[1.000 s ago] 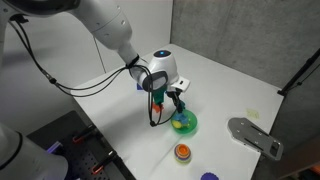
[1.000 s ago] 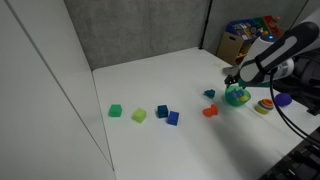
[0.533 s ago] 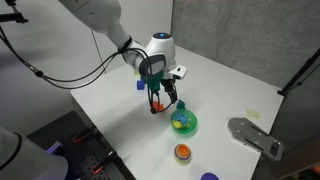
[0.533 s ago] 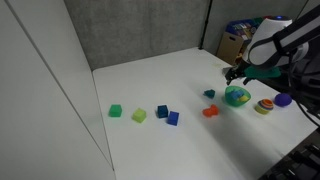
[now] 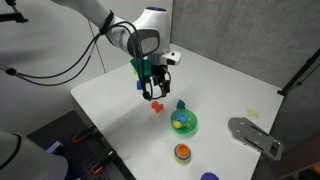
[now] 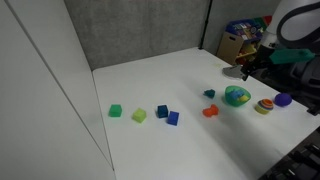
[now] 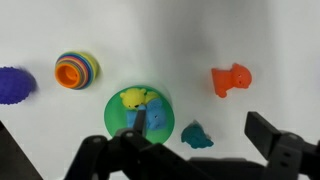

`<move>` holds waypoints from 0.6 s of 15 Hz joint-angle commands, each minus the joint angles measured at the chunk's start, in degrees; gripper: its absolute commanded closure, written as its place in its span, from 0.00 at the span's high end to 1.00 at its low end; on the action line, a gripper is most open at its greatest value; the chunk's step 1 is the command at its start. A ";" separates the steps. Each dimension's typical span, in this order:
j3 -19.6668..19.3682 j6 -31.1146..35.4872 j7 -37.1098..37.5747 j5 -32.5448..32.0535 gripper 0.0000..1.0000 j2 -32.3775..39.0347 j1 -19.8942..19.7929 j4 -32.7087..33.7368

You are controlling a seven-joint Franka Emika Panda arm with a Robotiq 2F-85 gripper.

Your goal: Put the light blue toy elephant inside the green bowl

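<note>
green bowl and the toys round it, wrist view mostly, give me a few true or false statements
1. The light blue toy elephant lies inside the green bowl. True.
2. The end effector is shut on the teal figure. False: it is open and empty, raised above the table; the teal figure sits on the table just outside the bowl.
3. A yellow toy shares the bowl with the elephant. True.
4. The orange-red toy is in the bowl. False: it lies on the table, apart from the bowl.

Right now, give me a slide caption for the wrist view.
Open jaws above the green bowl holding the light blue toy elephant and a yellow toy; teal figure beside it.
</note>
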 commanded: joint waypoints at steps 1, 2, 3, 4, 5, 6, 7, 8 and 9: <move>3.13 -9.28 -3.65 0.27 1.00 -9.25 -3.32 -2.33; 3.72 -12.07 -4.35 0.45 1.00 -11.26 -3.86 -2.30; 4.26 -14.16 -4.80 0.45 1.00 -13.47 -4.32 -2.48; 4.79 -16.11 -5.54 0.26 1.00 -15.70 -4.70 -2.70; 5.29 -18.13 -6.24 -0.05 1.00 -17.47 -4.97 -2.62; 5.79 -19.41 -6.83 -0.40 1.00 -19.37 -5.23 -2.75; 6.17 -20.73 -7.63 -0.37 1.00 -20.93 -5.50 -2.77; 6.46 -21.87 -8.37 -0.10 1.00 -22.35 -5.67 -2.79; 6.63 -22.87 -9.37 -0.14 1.00 -23.57 -5.81 -2.85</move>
